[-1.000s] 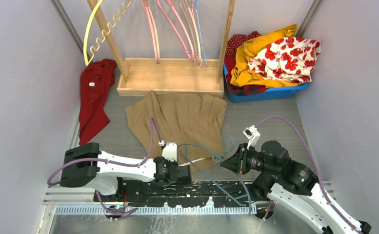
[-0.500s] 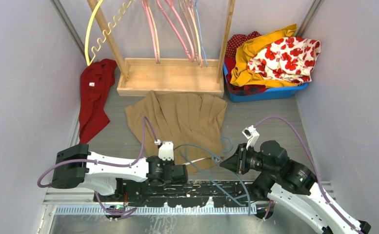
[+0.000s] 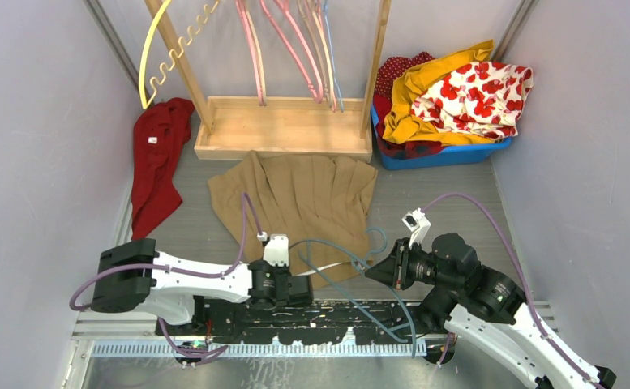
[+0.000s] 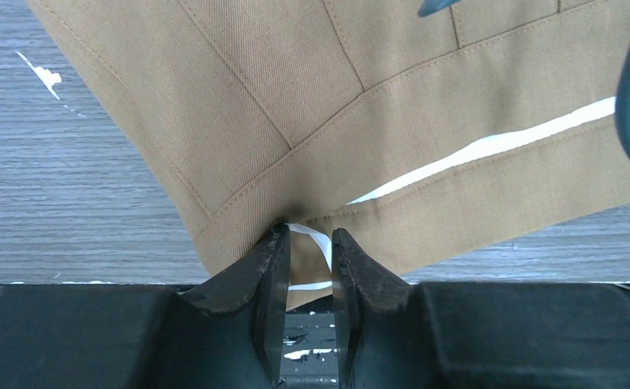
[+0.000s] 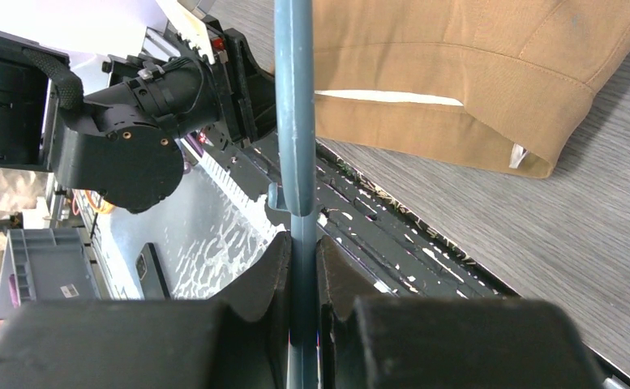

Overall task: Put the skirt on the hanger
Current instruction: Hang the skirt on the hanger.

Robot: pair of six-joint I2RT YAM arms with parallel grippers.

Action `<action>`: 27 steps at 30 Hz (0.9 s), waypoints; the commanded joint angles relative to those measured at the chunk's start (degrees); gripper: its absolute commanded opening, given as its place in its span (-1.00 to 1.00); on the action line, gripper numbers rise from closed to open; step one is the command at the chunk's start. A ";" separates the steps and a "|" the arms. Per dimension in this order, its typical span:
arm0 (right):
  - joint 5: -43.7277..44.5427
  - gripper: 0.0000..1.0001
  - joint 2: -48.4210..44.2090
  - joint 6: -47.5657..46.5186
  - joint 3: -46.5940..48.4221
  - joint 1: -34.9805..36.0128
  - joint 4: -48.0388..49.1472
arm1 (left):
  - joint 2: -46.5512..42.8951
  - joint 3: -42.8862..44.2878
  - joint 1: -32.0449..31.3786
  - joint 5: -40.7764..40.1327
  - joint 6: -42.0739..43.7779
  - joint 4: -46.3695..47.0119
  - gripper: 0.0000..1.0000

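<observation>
From the top, the skirt (image 3: pixel 295 194) lay flat on the table (image 3: pixel 433 203), in front of the rack (image 3: pixel 283 126). Its waistband was at the near end, right by both arms. Your right fingers (image 3: pixel 379 271) held the hanger (image 3: pixel 321 241) well above the table, beside the right end of that waistband. Your left fingers (image 3: pixel 302 288) sat at the skirt's near edge. If you had pushed the hanger forward from there, it could have passed over the top of the cloth.

From the left wrist, your fingers (image 4: pixel 280 247) stood a little apart at the waistband edge, with a white strip (image 4: pixel 311 235) between the tips. I could not tell if they had hold of the skirt (image 4: pixel 295 105) at all. If they closed on the strip alone, the skirt could have slipped out when you lifted. If they pinched both layers together, the waistband would have stayed shut and the hanger could not have gone in.

From the right wrist, your fingers (image 5: pixel 283 255) were pressed tight on the hanger's (image 5: pixel 293 97) thin bar. The bar was round and smooth, so it could have turned in the grip if its far end caught on the skirt (image 5: pixel 457 81). The left arm (image 5: pixel 125 138) was just beside the hanger, so a quick swing could have knocked the two together.
</observation>
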 commanded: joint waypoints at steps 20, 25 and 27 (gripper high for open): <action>-1.12 -0.97 -0.49 0.60 0.45 0.10 4.07 | 6.71 1.17 0.56 -1.25 -2.25 1.01 -1.00; -1.27 -0.97 -0.10 0.59 0.47 0.06 4.17 | 4.20 2.00 0.56 -2.21 -1.98 -1.59 -1.00; -1.30 -0.97 -0.01 0.56 0.46 0.06 4.14 | 2.67 2.28 0.56 -2.56 -1.49 -2.13 -1.00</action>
